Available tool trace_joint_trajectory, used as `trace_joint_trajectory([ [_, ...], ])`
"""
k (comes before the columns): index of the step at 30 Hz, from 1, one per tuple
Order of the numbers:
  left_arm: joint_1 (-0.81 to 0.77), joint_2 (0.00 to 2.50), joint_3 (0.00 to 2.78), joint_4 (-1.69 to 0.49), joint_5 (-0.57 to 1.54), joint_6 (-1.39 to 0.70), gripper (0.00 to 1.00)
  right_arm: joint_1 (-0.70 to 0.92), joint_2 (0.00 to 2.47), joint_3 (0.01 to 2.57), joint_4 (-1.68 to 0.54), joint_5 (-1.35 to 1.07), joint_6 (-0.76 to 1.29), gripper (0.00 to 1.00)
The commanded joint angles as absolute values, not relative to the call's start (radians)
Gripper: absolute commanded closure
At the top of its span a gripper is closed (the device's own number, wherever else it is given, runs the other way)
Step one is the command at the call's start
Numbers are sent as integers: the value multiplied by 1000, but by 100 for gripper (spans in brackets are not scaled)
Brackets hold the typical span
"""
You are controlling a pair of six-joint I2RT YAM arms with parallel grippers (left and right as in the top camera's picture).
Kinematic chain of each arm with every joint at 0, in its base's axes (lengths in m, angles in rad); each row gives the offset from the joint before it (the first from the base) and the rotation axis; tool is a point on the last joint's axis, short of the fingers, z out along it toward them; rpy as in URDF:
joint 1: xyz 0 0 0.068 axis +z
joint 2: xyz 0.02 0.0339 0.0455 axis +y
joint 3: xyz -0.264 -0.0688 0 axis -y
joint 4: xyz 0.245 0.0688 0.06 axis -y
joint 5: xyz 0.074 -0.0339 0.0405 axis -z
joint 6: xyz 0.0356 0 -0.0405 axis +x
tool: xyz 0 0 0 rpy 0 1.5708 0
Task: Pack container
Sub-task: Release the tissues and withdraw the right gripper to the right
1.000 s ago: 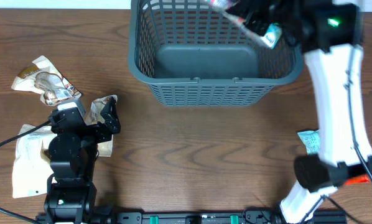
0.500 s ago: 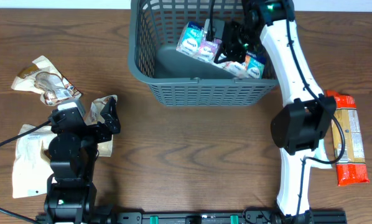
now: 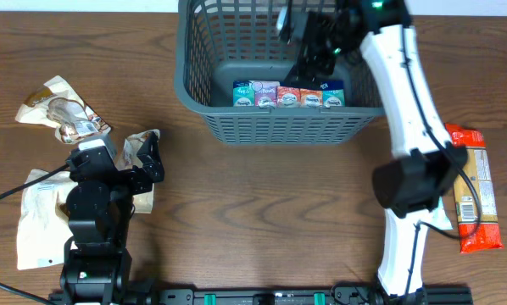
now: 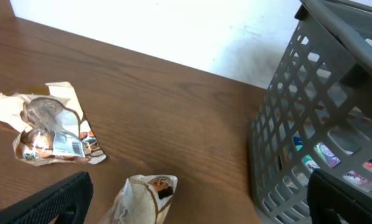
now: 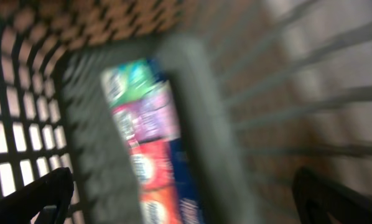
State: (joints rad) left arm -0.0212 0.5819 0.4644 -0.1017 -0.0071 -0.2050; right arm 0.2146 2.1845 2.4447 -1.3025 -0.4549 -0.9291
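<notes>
Container [image 3: 270,127] stands at the far edge of the bench [image 3: 262,212] overhead, a packet row [image 3: 287,94] lined along its near wall to leave room, the right tool [image 3: 311,41] above it. Left wrist: the left tool [image 4: 201,199] gapes empty at a crumpled pouch [image 4: 145,196], probably next. Right wrist: fingers [image 5: 30,202] wide apart, holding nothing.

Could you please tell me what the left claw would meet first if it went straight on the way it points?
Likely the nearest beige packet, on the table just ahead; depth is unclear.
</notes>
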Motion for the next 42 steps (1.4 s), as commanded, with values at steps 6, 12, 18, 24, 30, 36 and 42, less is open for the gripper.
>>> trace_joint_trajectory([
  [6,-16,580,490,-101,-8,-189,1,9,1901,2570,-1306,-82,-329,1],
  [12,-16,580,490,-101,-8,-189,1,-182,1837,2570,-1559,-34,-37,1],
  [18,-16,580,490,-100,-8,-189,1,-252,1829,2564,-1699,-33,-38,2],
  [24,-16,580,490,-101,-8,-189,1,-241,1687,2431,-1699,-89,-38,1],
  [30,-16,580,490,-100,-9,-189,1,-241,1448,2080,-1699,-133,-15,1],
  [36,-16,580,490,-100,-8,-189,1,-241,1183,1651,-1699,-289,-17,1],
  [42,-16,580,490,-100,-8,-189,1,-241,994,1332,-1697,-224,-108,1],
])
